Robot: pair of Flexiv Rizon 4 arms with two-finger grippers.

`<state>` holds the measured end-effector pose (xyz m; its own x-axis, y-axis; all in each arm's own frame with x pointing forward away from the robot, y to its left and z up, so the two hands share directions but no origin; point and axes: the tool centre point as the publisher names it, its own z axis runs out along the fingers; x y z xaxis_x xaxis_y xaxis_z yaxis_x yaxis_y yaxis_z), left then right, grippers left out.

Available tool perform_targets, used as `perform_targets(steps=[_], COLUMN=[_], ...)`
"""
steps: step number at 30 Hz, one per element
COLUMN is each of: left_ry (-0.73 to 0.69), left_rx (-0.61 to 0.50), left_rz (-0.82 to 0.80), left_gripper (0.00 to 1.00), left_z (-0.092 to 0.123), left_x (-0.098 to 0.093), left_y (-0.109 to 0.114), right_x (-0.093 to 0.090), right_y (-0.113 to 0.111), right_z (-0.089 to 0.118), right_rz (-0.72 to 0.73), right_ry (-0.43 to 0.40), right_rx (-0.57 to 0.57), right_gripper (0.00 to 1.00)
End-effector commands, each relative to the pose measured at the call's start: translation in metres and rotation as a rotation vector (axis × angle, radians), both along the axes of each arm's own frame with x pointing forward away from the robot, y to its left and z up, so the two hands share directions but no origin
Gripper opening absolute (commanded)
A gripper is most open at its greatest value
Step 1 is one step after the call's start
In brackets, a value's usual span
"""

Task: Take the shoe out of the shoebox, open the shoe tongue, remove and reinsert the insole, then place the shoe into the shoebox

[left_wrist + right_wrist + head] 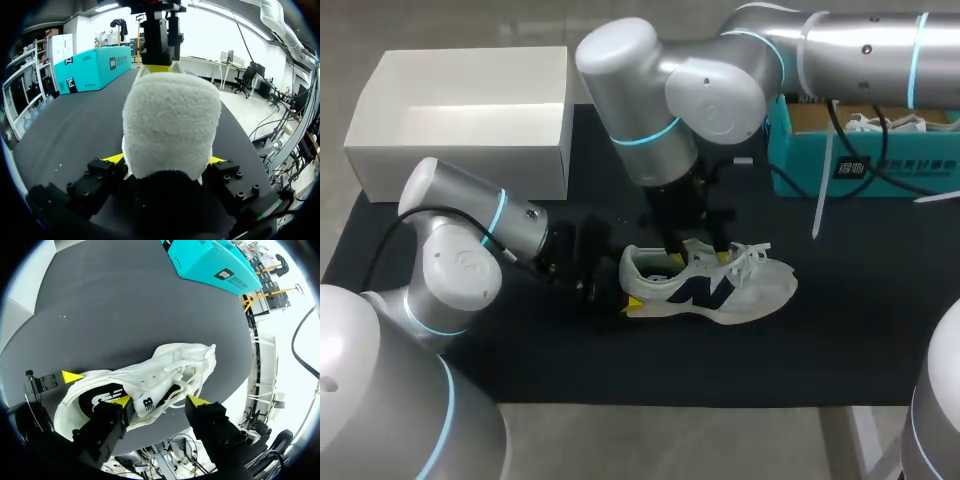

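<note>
- Black mat covers the table, with a white shoebox open at the back left.
- The shoe lies outside it, mid-mat, heel left and toe right.
- The left gripper squeezes the heel.
- The right gripper has its fingers spread over the tongue.
- The shoe sits well away from the mat's edges.

The shoe is sitting on the dark desk, its pale, fuzzy heel filling the middle. The left jaws are pressing the heel from both sides, a yellow tip showing at each flank. Ahead, at the shoe's middle, the right jaws are hanging just above it. A teal box is lying well off beside it.
</note>
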<state>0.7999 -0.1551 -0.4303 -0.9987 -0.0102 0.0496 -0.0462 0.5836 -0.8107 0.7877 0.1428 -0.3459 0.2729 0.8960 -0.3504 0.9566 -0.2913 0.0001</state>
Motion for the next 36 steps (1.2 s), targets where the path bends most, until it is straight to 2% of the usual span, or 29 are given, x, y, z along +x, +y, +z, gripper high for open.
perform_targets(steps=[1, 3, 4, 13, 21, 29, 36], left_ry=[-0.001, -0.001, -0.001, -0.001, -0.001, -0.001, -0.001], left_rx=[-0.001, -0.001, -0.001, -0.001, -0.001, -0.001, -0.001], left_rz=[0.0, 0.0, 0.0, 0.0, 0.0, 0.0, 0.0], left_gripper=[0.0, 0.0, 0.0, 0.0, 0.0, 0.0, 0.0], left_z=[-0.001, -0.001, -0.001, -0.001, -0.001, -0.001, -0.001], left_x=[0.001, 0.001, 0.001, 0.001, 0.001, 0.001, 0.001], left_y=[0.0, 0.0, 0.0, 0.0, 0.0, 0.0, 0.0], right_x=[-0.003, -0.004, -0.004, -0.011, -0.022, -0.025, -0.016], right_y=[-0.003, -0.005, -0.006, -0.025, -0.067, -0.105, -0.126], right_z=[0.005, 0.007, 0.008, 0.013, 0.019, 0.007, -0.008], right_rz=[-0.009, -0.016, -0.019, -0.067, -0.166, -0.239, -0.261], right_ry=[-0.007, -0.01, -0.011, -0.011, -0.011, 0.015, 0.03], right_rx=[-0.007, -0.013, -0.017, -0.038, -0.066, -0.078, -0.056], right_gripper=[0.05, 0.04, 0.0, 0.0, 0.0, 0.0, 0.0])
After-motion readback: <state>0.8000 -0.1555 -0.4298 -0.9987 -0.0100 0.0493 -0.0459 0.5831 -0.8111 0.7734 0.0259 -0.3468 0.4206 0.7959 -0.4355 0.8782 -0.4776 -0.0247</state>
